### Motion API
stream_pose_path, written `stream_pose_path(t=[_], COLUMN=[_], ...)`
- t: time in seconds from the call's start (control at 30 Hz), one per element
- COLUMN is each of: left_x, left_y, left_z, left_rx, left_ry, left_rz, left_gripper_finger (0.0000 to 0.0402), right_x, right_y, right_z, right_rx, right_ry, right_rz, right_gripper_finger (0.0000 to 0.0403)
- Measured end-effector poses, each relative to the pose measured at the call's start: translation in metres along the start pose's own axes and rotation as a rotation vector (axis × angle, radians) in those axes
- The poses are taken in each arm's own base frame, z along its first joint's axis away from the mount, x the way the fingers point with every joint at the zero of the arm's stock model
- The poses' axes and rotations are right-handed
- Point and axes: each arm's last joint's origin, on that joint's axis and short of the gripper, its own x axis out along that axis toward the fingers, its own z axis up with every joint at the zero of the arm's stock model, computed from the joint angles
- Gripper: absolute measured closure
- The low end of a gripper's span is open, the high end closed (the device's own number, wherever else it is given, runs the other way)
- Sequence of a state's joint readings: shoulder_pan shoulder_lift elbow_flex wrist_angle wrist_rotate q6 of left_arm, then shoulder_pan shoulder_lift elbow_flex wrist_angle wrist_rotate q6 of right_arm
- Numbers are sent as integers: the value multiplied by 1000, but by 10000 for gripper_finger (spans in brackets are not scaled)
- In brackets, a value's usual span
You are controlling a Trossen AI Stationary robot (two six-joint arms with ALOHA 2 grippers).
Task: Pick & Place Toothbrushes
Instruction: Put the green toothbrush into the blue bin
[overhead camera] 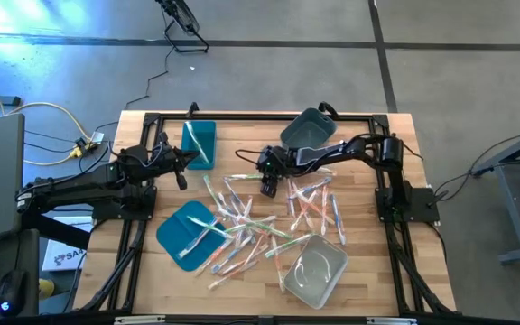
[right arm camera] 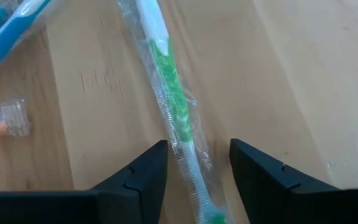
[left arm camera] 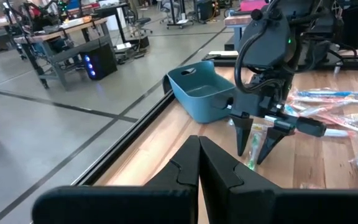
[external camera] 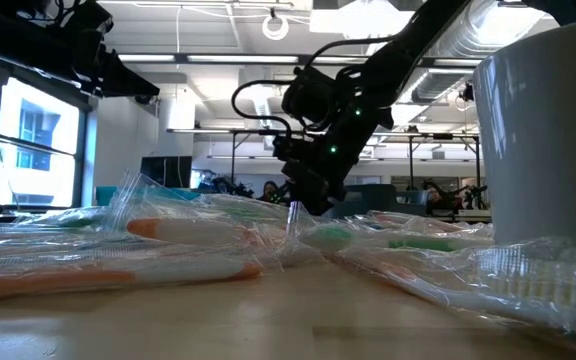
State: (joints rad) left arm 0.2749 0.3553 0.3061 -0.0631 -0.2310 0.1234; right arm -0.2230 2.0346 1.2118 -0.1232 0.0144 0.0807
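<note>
I have the right gripper (right arm camera: 197,171) low on the surface (right arm camera: 278,74), fingers apart, astride 1 green toothbrush (right arm camera: 169,81) in its wrapper, not yet pinched. Left gripper (left arm camera: 197,165) closed, idle. Risk: slick wrapper slides, or fingers snag a neighbouring brush.

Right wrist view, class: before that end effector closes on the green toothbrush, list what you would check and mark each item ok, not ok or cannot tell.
1. Right end effector open: ok, fingers apart.
2. Green toothbrush between its fingers: ok, the wrapped handle runs through the gap.
3. Only one toothbrush in the gap: ok; a blue toothbrush lies off to the side.
4. Fingertips down at the table: cannot tell from this view.
5. Left end effector out of the way: ok, shut and waiting beside the teal bin.
6. Bin to drop into: cannot tell.
</note>
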Motion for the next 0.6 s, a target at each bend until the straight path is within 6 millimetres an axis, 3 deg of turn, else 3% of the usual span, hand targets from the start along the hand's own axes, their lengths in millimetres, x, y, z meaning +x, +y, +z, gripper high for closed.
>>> stream_pose_path(t=[0.27, 0.6], left_x=[0, 0], left_y=[0, 0], left_z=[0, 0], left_rx=[0, 0], left_ry=[0, 0], left_rz=[0, 0], left_gripper_finger=[401, 401], right_x=[0, -2], right_y=[1, 13], right_z=[0, 0], right_rx=[-2, -34], right_ry=[0, 0], right_rz=[15, 39], right_gripper_finger=[326, 391])
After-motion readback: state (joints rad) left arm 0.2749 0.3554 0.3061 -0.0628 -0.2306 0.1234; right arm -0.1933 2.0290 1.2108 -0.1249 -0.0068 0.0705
